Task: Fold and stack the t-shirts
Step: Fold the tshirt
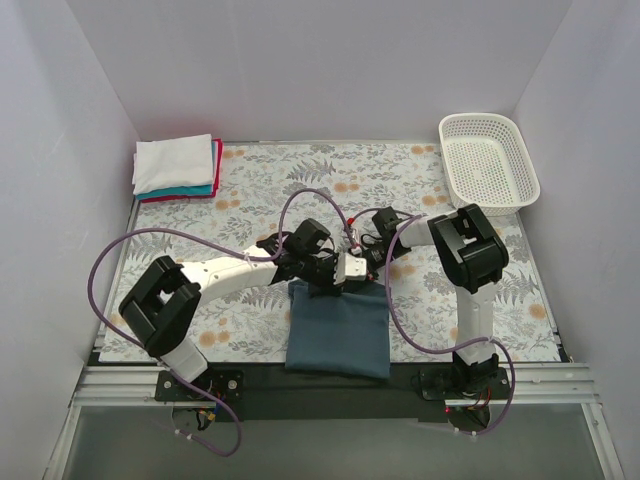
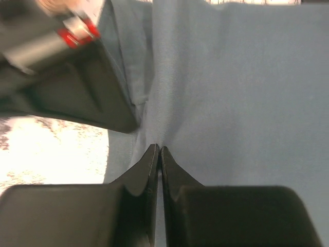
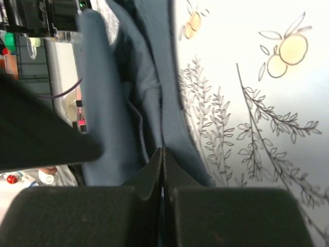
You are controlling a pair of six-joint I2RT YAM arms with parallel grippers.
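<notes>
Pressed-together black jaws of the left gripper [image 2: 158,150] pinch a pucker of the slate-blue shirt [image 1: 338,330], and the right gripper [image 3: 163,152], equally closed, nips its hem; the shirt lies at lower centre of the overhead view. Folding well likely means lifting both pinches level and together, so the edge lands square. Both wrists crowd each other there, and purple cables [image 1: 100,270] loop nearby. Well apart sit the folded shirts [image 1: 178,165], upper left, and the basket [image 1: 478,118], upper right.

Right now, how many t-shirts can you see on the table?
4: a blue shirt at the near middle; a white shirt, teal shirt and red shirt stacked in the far left corner. The stack may hide more.
</notes>
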